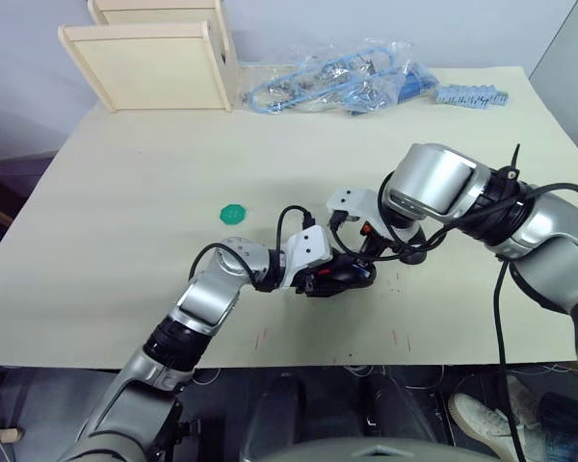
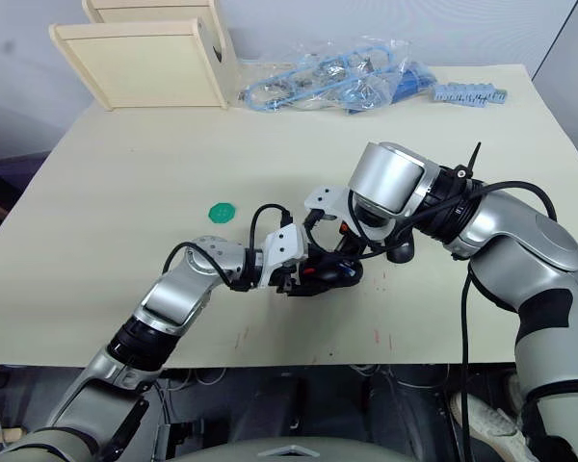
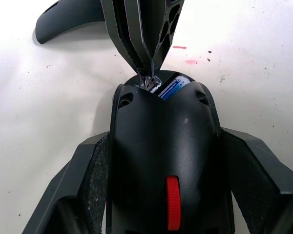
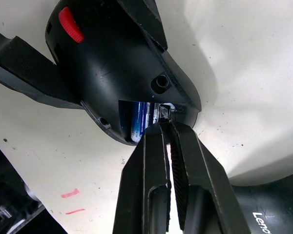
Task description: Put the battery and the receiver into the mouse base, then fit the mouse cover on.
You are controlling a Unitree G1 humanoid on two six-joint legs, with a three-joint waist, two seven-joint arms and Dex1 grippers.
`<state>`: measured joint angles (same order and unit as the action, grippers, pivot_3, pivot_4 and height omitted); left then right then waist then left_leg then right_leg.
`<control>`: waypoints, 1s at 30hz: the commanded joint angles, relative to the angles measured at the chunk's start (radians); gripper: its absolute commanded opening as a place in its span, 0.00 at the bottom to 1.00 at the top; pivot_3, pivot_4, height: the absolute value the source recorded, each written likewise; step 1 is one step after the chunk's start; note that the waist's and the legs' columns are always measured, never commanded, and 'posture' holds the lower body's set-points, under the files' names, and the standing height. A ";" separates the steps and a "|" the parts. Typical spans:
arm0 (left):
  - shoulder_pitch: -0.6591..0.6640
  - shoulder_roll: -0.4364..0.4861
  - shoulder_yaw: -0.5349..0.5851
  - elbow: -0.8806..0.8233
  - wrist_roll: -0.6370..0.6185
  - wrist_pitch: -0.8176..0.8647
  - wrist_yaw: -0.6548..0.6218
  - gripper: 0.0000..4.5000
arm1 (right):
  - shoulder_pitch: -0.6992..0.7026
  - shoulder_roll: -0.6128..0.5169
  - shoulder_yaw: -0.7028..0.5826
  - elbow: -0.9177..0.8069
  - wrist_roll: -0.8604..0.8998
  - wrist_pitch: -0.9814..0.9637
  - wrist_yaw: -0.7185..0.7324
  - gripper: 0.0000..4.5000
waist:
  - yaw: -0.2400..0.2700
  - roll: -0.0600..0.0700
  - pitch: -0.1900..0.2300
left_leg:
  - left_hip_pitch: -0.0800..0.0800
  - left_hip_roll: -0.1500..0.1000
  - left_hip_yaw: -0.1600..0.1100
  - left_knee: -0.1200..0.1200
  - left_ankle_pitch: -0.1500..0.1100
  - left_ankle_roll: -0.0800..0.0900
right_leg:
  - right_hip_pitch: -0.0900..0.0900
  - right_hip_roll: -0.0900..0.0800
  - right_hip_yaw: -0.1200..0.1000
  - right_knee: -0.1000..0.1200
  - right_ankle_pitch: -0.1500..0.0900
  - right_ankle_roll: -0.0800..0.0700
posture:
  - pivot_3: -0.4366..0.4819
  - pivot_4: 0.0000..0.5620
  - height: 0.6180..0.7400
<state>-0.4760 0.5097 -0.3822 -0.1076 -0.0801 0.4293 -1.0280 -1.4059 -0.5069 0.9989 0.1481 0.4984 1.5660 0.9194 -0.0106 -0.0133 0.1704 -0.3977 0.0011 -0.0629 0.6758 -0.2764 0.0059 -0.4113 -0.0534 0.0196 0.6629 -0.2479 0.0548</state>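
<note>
The mouse base (image 3: 163, 141) is a black shell with a red wheel (image 3: 172, 202). It sits on the table between the two fingers of my left gripper (image 1: 339, 274), which is shut on its sides. The blue battery (image 4: 139, 119) lies inside the base's open rear bay. My right gripper (image 4: 164, 126) is shut on the small silvery receiver (image 4: 164, 111), with its tips at the bay's edge beside the battery. The mouse cover (image 4: 268, 209), smooth black with white lettering, lies on the table just to the right of my right gripper's fingers.
A flat green disc (image 1: 233, 213) lies just beyond the left arm's wrist. At the table's far edge stand wooden trays (image 1: 154, 63), a plastic bag of blue parts (image 1: 337, 82) and a blue strip (image 1: 472, 95). Small red marks dot the tabletop.
</note>
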 commanded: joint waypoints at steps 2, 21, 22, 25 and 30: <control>0.012 -0.011 -0.027 0.008 0.024 0.005 0.021 0.64 | -0.033 0.013 0.017 0.013 -0.010 0.000 0.017 0.00 | 0.000 0.000 0.000 | 0.000 0.000 0.000 0.000 0.000 0.000 | 0.000 0.000 0.000 0.000 0.000 0.000 | 0.48 0.27 1.00; 0.018 -0.020 -0.030 0.011 0.028 0.000 0.027 0.64 | -0.071 0.045 0.034 0.081 -0.006 0.023 0.051 0.00 | 0.000 0.000 0.000 | 0.000 0.000 -0.001 0.000 0.000 0.000 | 0.000 0.000 0.000 0.000 0.000 0.000 | 0.48 0.27 1.00; 0.018 -0.020 -0.030 0.011 0.028 0.000 0.027 0.64 | -0.071 0.045 0.035 0.084 -0.008 0.022 0.052 0.00 | 0.000 0.000 0.000 | 0.000 0.000 -0.001 0.000 0.000 0.000 | 0.000 0.000 0.000 0.000 0.000 0.000 | 0.48 0.27 1.00; 0.017 -0.022 -0.030 0.014 0.029 -0.001 0.027 0.64 | -0.071 0.046 0.038 0.091 -0.012 0.018 0.053 0.00 | 0.001 0.000 0.000 | 0.000 0.000 -0.001 0.000 0.000 0.000 | 0.000 0.000 0.000 0.000 0.000 0.000 | 0.48 0.27 1.00; 0.018 -0.023 -0.029 0.015 0.030 -0.001 0.028 0.64 | -0.068 0.056 0.039 0.103 -0.018 0.013 0.056 0.00 | 0.001 0.000 0.000 | 0.000 0.000 -0.001 0.000 0.000 0.000 | 0.000 0.000 0.000 0.000 0.000 0.000 | 0.48 0.27 1.00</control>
<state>-0.4702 0.4992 -0.3821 -0.1074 -0.0759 0.4267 -1.0244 -1.4464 -0.4575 1.0387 0.2558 0.4829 1.5843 0.9702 -0.0100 -0.0130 0.1704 -0.3976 0.0008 -0.0635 0.6758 -0.2764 0.0058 -0.4113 -0.0536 0.0196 0.6629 -0.2479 0.0548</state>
